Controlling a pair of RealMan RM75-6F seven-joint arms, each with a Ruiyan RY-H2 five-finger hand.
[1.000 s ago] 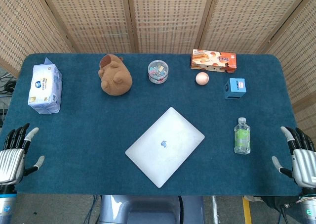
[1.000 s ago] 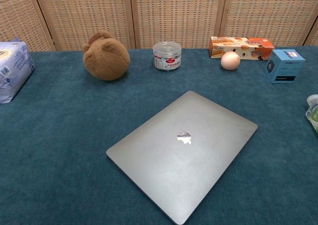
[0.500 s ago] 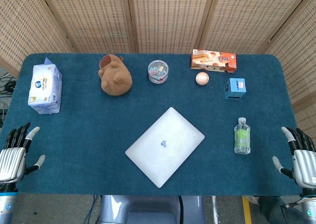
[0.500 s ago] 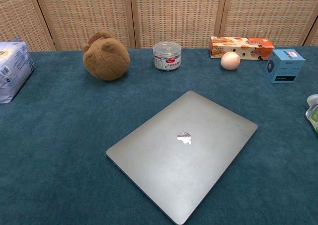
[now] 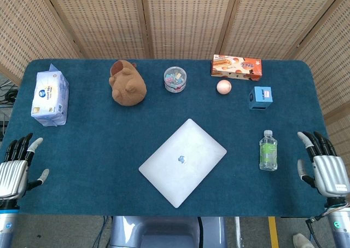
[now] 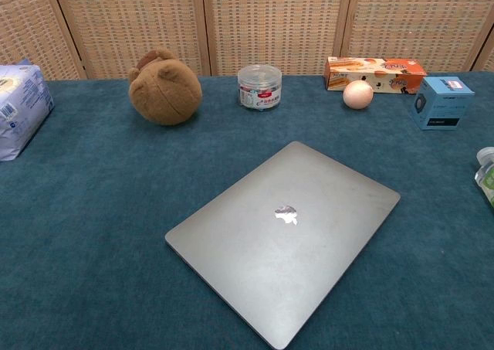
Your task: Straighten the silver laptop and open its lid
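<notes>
The silver laptop (image 5: 182,161) lies shut and skewed on the blue table, one corner pointing toward the front edge; the chest view shows its lid (image 6: 284,234) with the logo facing up. At the front left corner of the table my left hand (image 5: 15,169) hovers with fingers spread, holding nothing. My right hand (image 5: 322,164) is at the front right edge, fingers apart and empty, just right of the bottle. Both hands are far from the laptop and out of the chest view.
A green-labelled water bottle (image 5: 268,150) lies right of the laptop. Along the back stand a tissue pack (image 5: 50,97), brown plush toy (image 5: 128,84), clear jar (image 5: 175,79), snack box (image 5: 236,67), pinkish ball (image 5: 223,86) and blue box (image 5: 261,97).
My right hand has moved inward over the table's right edge, toward the bottle. The left hand and laptop have hardly moved.
</notes>
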